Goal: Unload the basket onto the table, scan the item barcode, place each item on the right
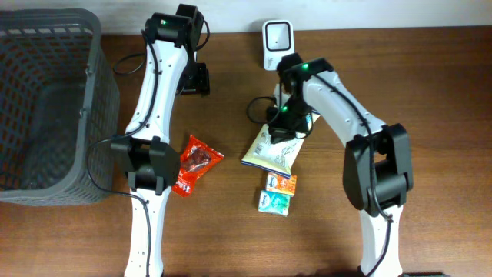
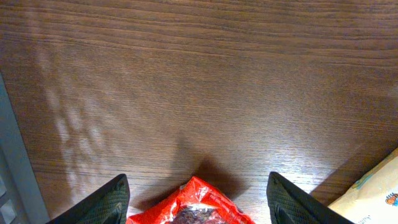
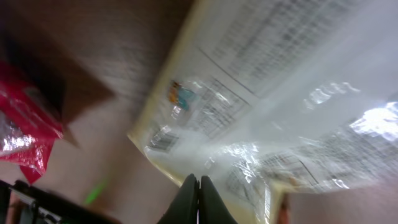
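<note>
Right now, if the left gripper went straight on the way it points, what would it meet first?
The left gripper would probably meet the bare table top; depth is unclear.

I see white arms [image 1: 154, 85] with black joints [image 1: 377, 165], black cables [image 1: 157, 65], green lights [image 1: 306, 66]; left end effector [image 2: 198, 177] and right end effector [image 3: 199, 186] black.

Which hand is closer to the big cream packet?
Right. The right hand is shut above the cream packet; the left hand hangs open off to its left, by the red packet.
</note>
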Motion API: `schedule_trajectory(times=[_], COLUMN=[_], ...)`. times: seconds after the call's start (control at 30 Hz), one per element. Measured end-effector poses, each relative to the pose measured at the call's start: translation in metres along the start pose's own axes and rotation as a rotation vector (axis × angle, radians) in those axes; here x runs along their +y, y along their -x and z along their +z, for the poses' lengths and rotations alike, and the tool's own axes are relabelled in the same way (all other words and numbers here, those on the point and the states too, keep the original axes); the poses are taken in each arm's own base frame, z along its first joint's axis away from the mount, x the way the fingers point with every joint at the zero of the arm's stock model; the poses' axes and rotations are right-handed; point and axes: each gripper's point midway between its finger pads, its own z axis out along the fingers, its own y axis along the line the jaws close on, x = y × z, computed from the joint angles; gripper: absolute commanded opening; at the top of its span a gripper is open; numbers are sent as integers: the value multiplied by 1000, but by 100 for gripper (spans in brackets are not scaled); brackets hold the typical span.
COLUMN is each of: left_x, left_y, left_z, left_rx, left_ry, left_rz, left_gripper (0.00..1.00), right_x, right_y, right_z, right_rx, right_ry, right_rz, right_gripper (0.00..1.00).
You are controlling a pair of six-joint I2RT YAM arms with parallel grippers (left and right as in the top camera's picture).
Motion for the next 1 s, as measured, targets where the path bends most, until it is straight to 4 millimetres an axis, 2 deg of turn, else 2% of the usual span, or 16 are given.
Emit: schedule_trajectory(times=[0.1, 0.23, 0.37, 0.43, 0.5, 0.6, 0.63, 0.67, 0.73, 0.77, 0.83, 0.9, 0.97, 1.0], left_x=[0, 0, 0, 0, 0, 0, 0, 0, 0, 0, -1, -8, -23, -35], left_y=[0, 0, 0, 0, 0, 0, 0, 0, -1, -2, -5, -7, -9, -12], left_z=[0, 0, 0, 0, 0, 0, 0, 1, 3, 5, 10, 13, 14, 13], left_rx=[0, 0, 0, 0, 0, -1, 0, 1, 7, 14, 35, 51, 62, 75], left_ry=[0, 0, 0, 0, 0, 0, 0, 1, 2, 4, 1, -37, -122, -189], left_rz=[0, 0, 0, 0, 0, 0, 0, 0, 1, 1, 3, 11, 64, 105], left_gripper=[69, 69, 69, 69, 69, 70, 70, 71, 72, 73, 72, 76, 78, 79], right_x=[8, 5, 2, 0, -2, -3, -2, -4, -16, -23, -45, -59, -71, -77], right_y=[6, 9, 14, 10, 4, 7, 16, 28, 37, 37, 36, 36, 39, 40], right_z=[20, 37, 40, 39, 34, -3, -22, -42, -65, -71, -80, -85, -90, -93], right_rx=[-33, -55, -76, -59, -31, -18, -50, -98, -141, -144, -140, -140, -155, -159], right_ry=[15, 22, 22, 17, 12, 19, 29, 44, 45, 42, 29, 27, 22, 19], right_rz=[-17, 31, 61, 75, 89, 101, 95, 86, 94, 108, 149, 184, 199, 215], right_gripper=[4, 4, 4, 4, 4, 15, 16, 28, 57, 62, 62, 77, 93, 96])
